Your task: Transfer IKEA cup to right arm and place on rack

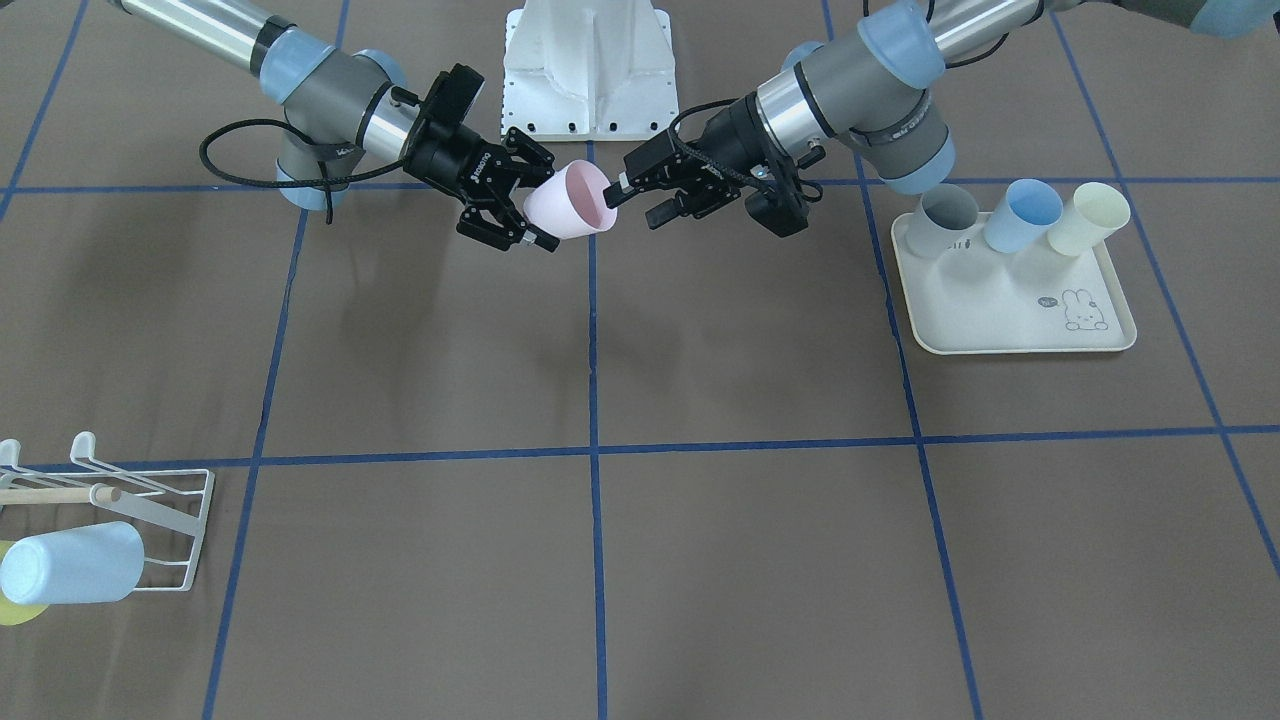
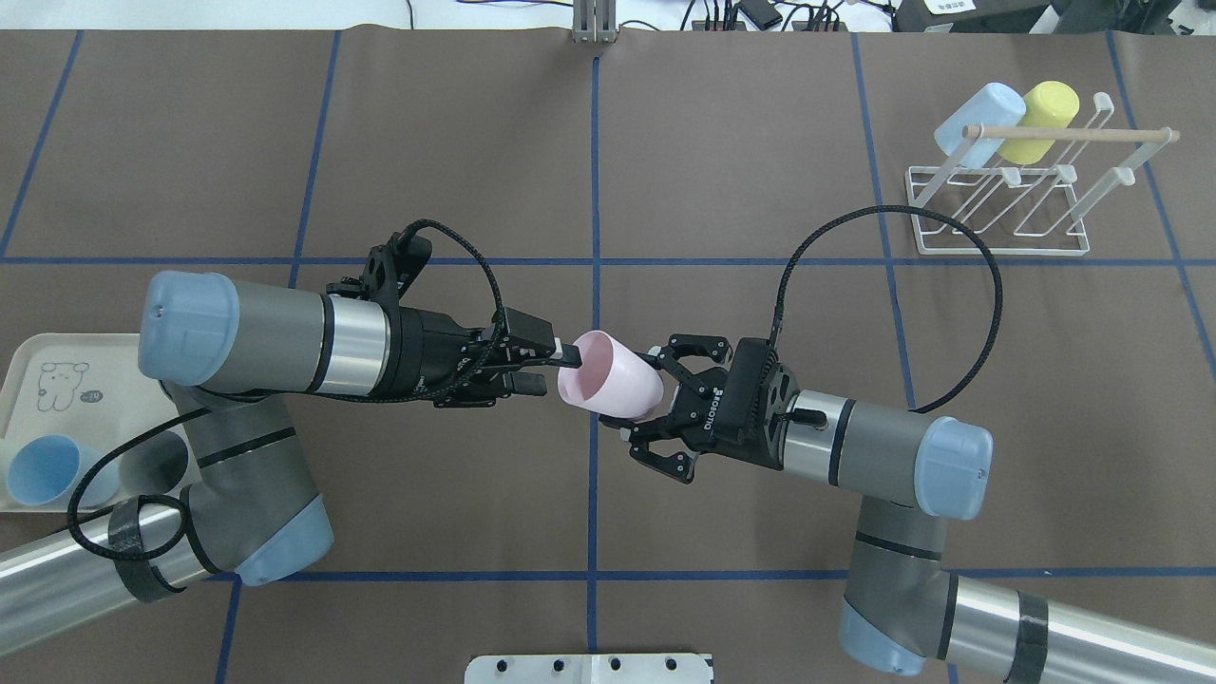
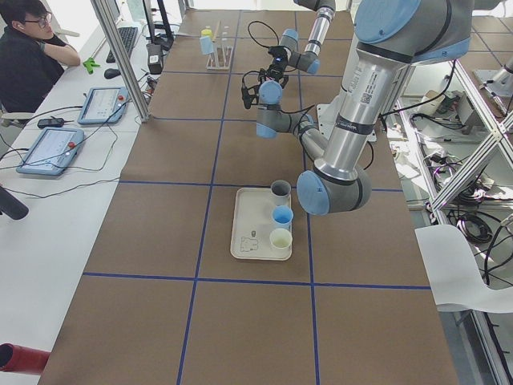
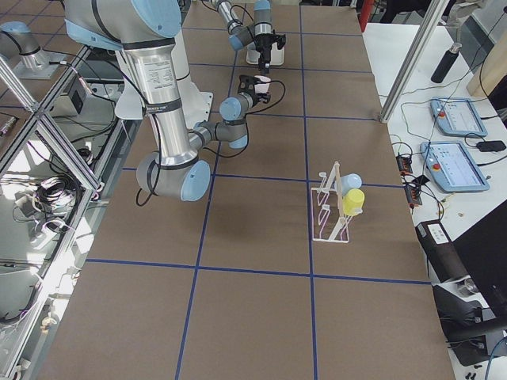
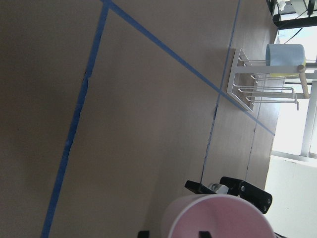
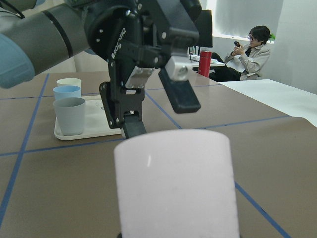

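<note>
The pink IKEA cup (image 2: pixel 608 385) hangs on its side in mid-air over the table's middle blue line. My right gripper (image 2: pixel 644 399) is shut on the cup's base end, a finger on either side. In front of the cup's mouth, my left gripper (image 2: pixel 556 371) is open: its fingers stand wide apart, one tip at the rim. The front-facing view shows the same, with the cup (image 1: pixel 570 200) between the right gripper (image 1: pixel 545 200) and the left gripper (image 1: pixel 635 200). The white wire rack (image 2: pixel 997 204) stands at the far right of the table.
A blue cup (image 2: pixel 978 123) and a yellow cup (image 2: pixel 1040 119) hang on the rack beside its wooden dowel. A cream rabbit-printed tray (image 1: pixel 1010 300) on my left side holds grey, blue and cream cups. People sit beyond the table's far side (image 3: pixel 32 48).
</note>
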